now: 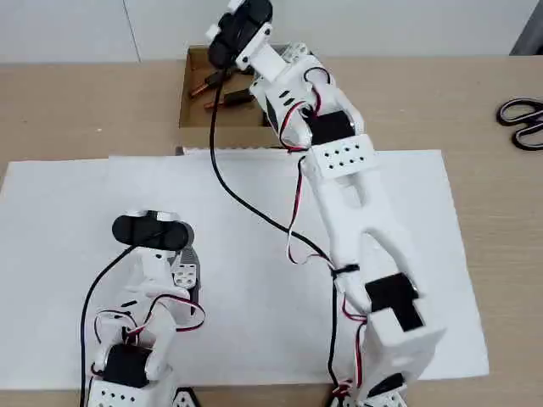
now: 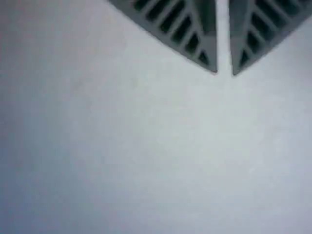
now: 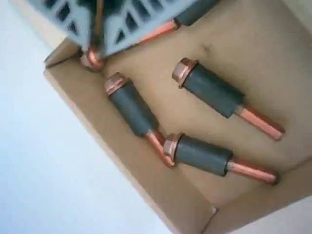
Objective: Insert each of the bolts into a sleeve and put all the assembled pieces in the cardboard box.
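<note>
Copper bolt: head pokes out right at the tips of the right gripper, over the corner of the cardboard box. Fingers clamped on it, copper showing in the thin gap between them. Can't tell if it wears a sleeve.

Three assembled pieces lie flat on the box floor just past the gripper:
- nearest piece, close to the tips, along the box wall
- second piece, farther out, apart from the rest
- third piece, its head touching the nearest one's shaft tip

A fourth piece is part hidden behind the gripper, its shaft tip pointing toward the fingers.

Left gripper: fingers near together, only a thin slit, nothing in it. It sits low over the white paper, well apart from the box.

Scissors lie on the table, far off on the right arm's outer side.
</note>
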Tool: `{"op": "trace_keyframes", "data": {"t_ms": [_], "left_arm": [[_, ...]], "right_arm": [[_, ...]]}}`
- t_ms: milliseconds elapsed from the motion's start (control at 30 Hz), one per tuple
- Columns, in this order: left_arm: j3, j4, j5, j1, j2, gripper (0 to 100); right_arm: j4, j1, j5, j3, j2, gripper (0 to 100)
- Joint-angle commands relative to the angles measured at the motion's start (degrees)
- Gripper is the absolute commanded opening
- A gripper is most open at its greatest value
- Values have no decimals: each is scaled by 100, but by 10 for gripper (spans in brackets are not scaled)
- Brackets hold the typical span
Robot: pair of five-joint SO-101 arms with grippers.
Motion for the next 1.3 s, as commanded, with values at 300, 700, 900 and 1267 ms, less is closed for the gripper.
{"op": "trace_keyframes", "data": {"t_ms": [300, 700, 900, 1267], "left_arm": [[-22, 26, -18, -35, -44, 6], [-22, 26, -18, -35, -44, 6], [-22, 26, -18, -35, -44, 6], [-22, 26, -18, -35, -44, 6]], "right_arm": [[2914, 716, -1662, -237, -2527, 4], [6193, 1640, -3516, -229, -3679, 4], [6193, 1613, -3640, 853, -4857, 4], [4655, 1631, -3596, 5697, -8277, 3]]}}
